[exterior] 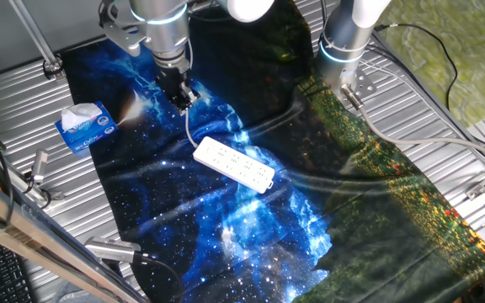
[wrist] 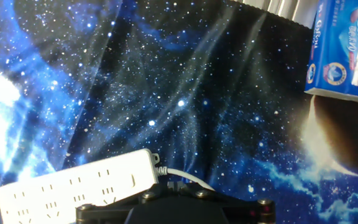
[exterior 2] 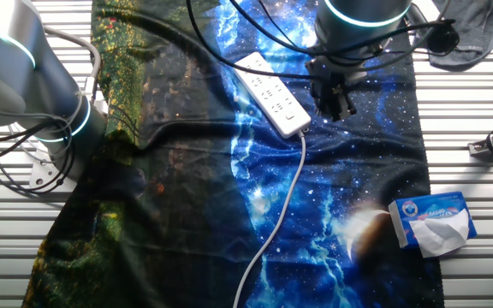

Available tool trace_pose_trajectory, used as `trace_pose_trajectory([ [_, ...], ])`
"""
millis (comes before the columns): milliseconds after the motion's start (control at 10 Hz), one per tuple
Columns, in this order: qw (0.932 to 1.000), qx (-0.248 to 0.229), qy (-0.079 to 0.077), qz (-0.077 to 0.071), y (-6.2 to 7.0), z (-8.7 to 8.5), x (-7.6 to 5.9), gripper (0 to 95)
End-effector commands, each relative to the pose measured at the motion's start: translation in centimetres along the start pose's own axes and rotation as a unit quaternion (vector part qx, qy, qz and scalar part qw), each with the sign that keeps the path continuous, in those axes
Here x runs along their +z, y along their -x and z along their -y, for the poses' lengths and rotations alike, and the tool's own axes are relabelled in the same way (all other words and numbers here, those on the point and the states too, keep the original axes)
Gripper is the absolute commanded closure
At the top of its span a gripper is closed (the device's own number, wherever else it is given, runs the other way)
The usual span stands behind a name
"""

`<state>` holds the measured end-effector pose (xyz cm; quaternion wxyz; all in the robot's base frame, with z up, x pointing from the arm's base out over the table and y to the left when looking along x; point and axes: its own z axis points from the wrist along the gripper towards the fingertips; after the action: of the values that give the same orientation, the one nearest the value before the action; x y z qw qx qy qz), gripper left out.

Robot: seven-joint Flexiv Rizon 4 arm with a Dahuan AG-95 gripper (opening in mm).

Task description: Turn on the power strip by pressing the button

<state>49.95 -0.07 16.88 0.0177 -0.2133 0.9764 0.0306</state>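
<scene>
The white power strip lies flat on the galaxy-print cloth, its thin white cord trailing from one end. It also shows in the other fixed view and at the bottom left of the hand view. My gripper hangs above the cloth just beyond the strip's cord end, apart from the strip; it also shows in the other fixed view. The gripper has its fingertips pressed together with nothing between them. I can make out the button.
A blue-and-white tissue pack sits at the cloth's edge, also in the hand view. The cloth covers a ribbed metal table. A second arm's base stands at the back. Clamps and cables lie around the edges.
</scene>
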Motion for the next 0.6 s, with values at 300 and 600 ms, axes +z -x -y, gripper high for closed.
trace_pose_trajectory([
  [300, 0.9941, -0.100, 0.041, 0.003, -0.02, 0.24, 1.32, 0.0],
  [600, 0.9964, -0.076, 0.038, -0.003, -0.01, 0.22, 1.27, 0.0],
])
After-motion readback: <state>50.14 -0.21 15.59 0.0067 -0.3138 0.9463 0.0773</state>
